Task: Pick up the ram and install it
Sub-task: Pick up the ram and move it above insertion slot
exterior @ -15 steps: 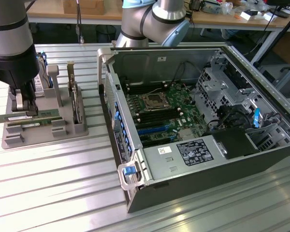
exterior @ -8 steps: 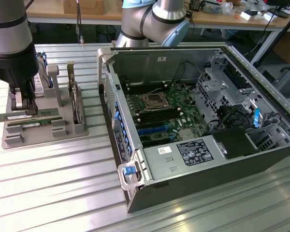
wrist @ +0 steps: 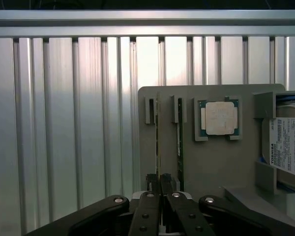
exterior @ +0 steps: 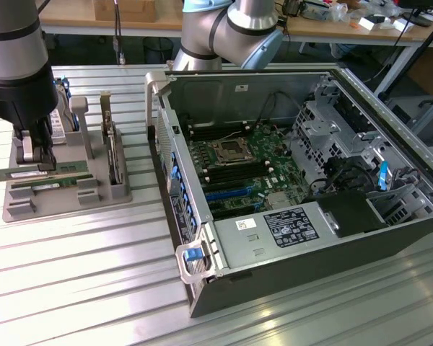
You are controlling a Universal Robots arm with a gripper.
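At the exterior view's left, the dark arm reaches down over a grey holder tray (exterior: 72, 198) that rests on the ribbed aluminium tabletop (exterior: 79, 274). The tool (exterior: 39, 162) sits low over the tray's slots. In the wrist view the tool (wrist: 159, 181) has its fingers (wrist: 151, 183) clenched together on the top edge of the ram (wrist: 158, 132). The ram is a thin green stick held on edge above the slot nearest the tray's outer edge, lifted clear of the holder. A second ram stick (wrist: 180, 147) stands parallel just beside it in the next slot. Past that lies a square silver CPU chip (wrist: 220, 118) in its recess, and then a hard drive (wrist: 287, 147) with a white label.

Further toward the exterior view's right, a wider green card (exterior: 112, 155) stands upright at the tray's end. Next to the tray lies the open computer case (exterior: 310, 270). Inside it are the motherboard (exterior: 274, 169), the CPU socket (exterior: 227, 151) flanked by dark memory slots, and a silver power supply (exterior: 274, 231). A blue latch (exterior: 193, 254) sits at the case's near corner.
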